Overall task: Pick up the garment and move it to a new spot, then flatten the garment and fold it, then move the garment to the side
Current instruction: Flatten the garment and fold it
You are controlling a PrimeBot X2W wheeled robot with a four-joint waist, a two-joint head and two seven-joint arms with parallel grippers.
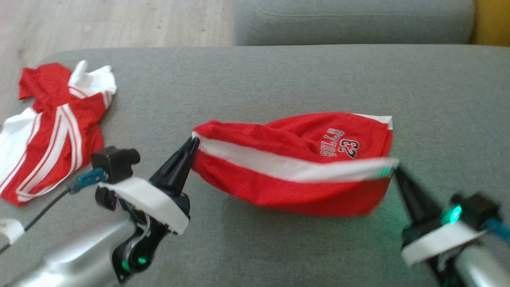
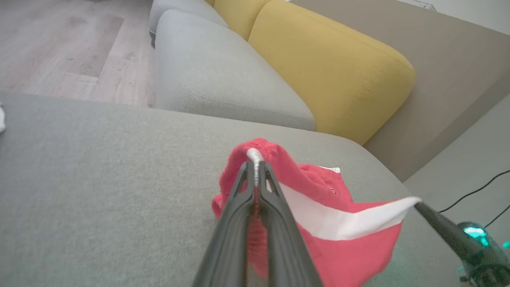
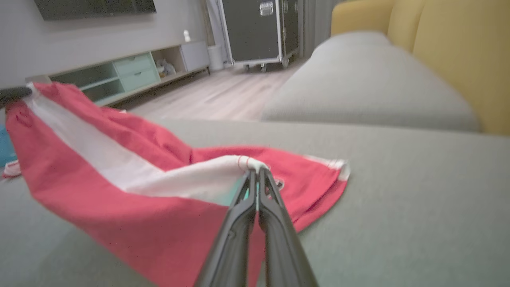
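Note:
A red garment [image 1: 287,159] with a white stripe and "BULLS 23" lettering hangs stretched between both grippers above the grey cushion [image 1: 279,79]. My left gripper [image 1: 193,140] is shut on its left corner, seen close up in the left wrist view where the left gripper [image 2: 255,159] pinches the white stripe's end on the garment [image 2: 338,223]. My right gripper [image 1: 394,166] is shut on the stripe's right end. In the right wrist view the right gripper [image 3: 255,169] holds the white edge while the garment [image 3: 119,199] sags leftward. Its far part rests on the cushion.
A second red and white garment [image 1: 51,127] lies crumpled at the cushion's left end. Another grey cushion [image 1: 350,20] sits behind, with yellow back cushions [image 2: 330,67] beyond. Wood floor [image 1: 111,20] lies past the far left edge. Cables [image 2: 474,195] run on the floor at right.

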